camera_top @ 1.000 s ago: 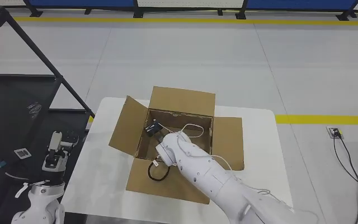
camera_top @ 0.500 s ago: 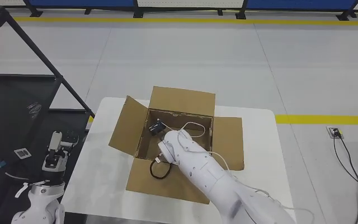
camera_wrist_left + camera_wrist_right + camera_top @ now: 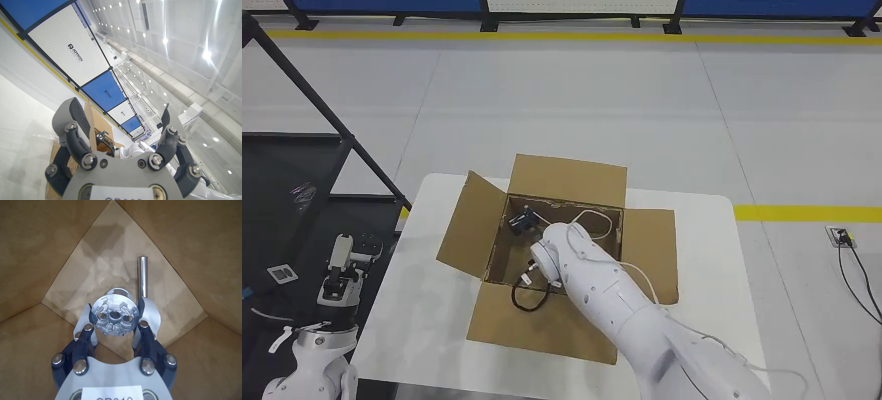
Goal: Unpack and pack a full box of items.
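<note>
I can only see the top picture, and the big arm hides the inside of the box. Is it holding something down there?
Observer: The right end effector is half open around a toothed metal wheel inside the box.
Operator: Is anything next to it?
Observer: A shiny metal rod lies on the box floor, just beyond the wheel.
Operator: And the other arm?
Observer: The left end effector is open and empty, pointing up at the ceiling.
</note>
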### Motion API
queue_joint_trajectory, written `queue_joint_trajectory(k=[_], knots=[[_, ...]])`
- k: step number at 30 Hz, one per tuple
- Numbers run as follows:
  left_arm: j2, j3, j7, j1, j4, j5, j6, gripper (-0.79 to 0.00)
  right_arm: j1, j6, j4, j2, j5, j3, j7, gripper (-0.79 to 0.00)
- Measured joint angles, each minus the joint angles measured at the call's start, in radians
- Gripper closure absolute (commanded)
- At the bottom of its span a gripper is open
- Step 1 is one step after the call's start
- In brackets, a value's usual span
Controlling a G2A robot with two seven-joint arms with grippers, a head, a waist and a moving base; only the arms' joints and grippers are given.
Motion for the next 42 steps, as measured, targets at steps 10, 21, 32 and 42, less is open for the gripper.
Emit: queue_joint_trajectory(k=[10, 21, 32, 42], knots=[[0.000, 0.000, 0.000, 0.000, 0.000, 0.000, 0.000, -0.785, 0.005, -0.016, -0.013, 0.007, -0.007, 0.024, -0.016, -0.751], [0.007, 0.041, -0.081, -0.009, 0.007, 0.054, 0.044, -0.785, -0.041, -0.024, -0.186, 0.080, 0.022, 0.123, -0.082, -0.785], [0.015, 0.077, -0.130, -0.035, 0.049, 0.121, 0.061, -0.785, -0.194, -0.013, -0.578, 0.187, -0.035, 0.253, 0.022, -0.785], [0.015, 0.077, -0.130, -0.035, 0.049, 0.120, 0.061, -0.785, -0.195, -0.013, -0.546, 0.187, -0.035, 0.253, 0.022, -0.785]])
